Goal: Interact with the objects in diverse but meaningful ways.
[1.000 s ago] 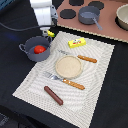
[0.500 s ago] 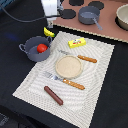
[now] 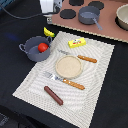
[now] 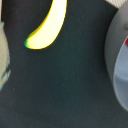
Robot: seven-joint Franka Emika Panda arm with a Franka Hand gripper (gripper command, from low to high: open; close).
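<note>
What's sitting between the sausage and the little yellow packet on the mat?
In the exterior view, the round tan plate lies between the sausage and the yellow packet, with the fork along its near side.

Dark table [image 3: 112, 95], striped placemat [image 3: 97, 65], grey two-handled pot [image 3: 34, 49], yellow banana [image 3: 48, 33]

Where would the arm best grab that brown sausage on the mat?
Probably across the middle of the sausage, coming straight down from above. It lies flat and diagonal on the placemat with open mat on both long sides, so the jaws should close across its narrow width.
</note>
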